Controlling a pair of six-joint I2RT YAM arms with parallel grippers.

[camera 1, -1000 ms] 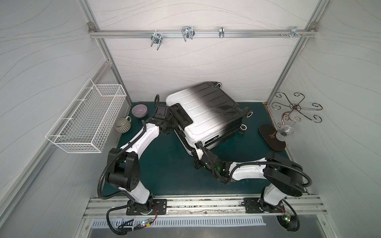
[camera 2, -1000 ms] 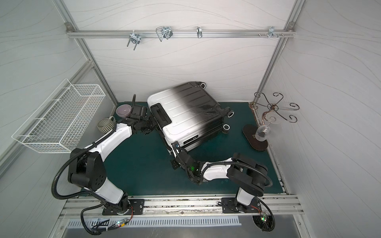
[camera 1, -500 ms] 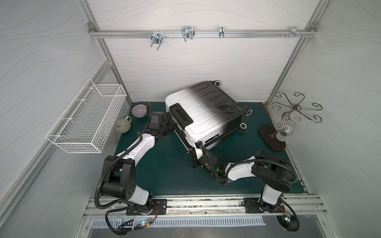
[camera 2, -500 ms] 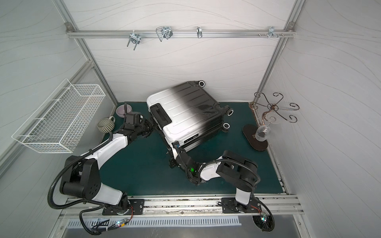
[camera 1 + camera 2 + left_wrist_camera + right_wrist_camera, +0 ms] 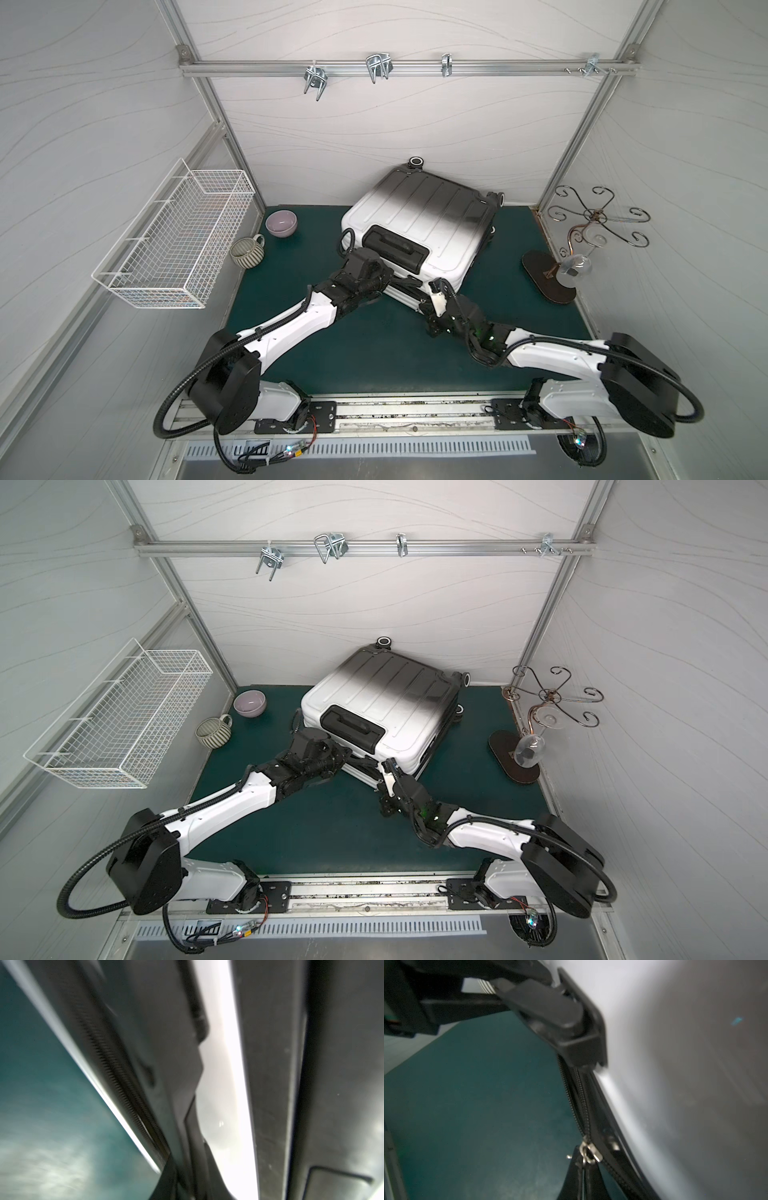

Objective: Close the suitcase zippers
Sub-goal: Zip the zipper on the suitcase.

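Note:
The suitcase (image 5: 419, 216) (image 5: 374, 688) lies flat and askew on the green mat, shell fading white to black, black handle up. The black zipper track (image 5: 580, 1105) (image 5: 116, 1076) runs round its side seam. In the right wrist view the two halves of the track stand apart beyond a silvery pull (image 5: 588, 1153). My right gripper (image 5: 583, 1176) (image 5: 434, 287) is shut on that pull at the case's near corner. My left gripper (image 5: 409, 284) (image 5: 368, 763) (image 5: 187, 1184) lies along the near seam, close to the right one, fingers together. Whether it holds anything is hidden.
A lilac bowl (image 5: 281, 223) and a striped mug (image 5: 247, 253) stand at the mat's back left, below a white wire basket (image 5: 174, 245) on the left wall. A metal stand (image 5: 582, 232) with a hanging glass is at the right. The case's far wheels touch the back wall.
My left gripper has slid from the case's left corner by the handle along the near seam toward the right gripper. The right gripper shifted slightly rightward and the case turned counter-clockwise.

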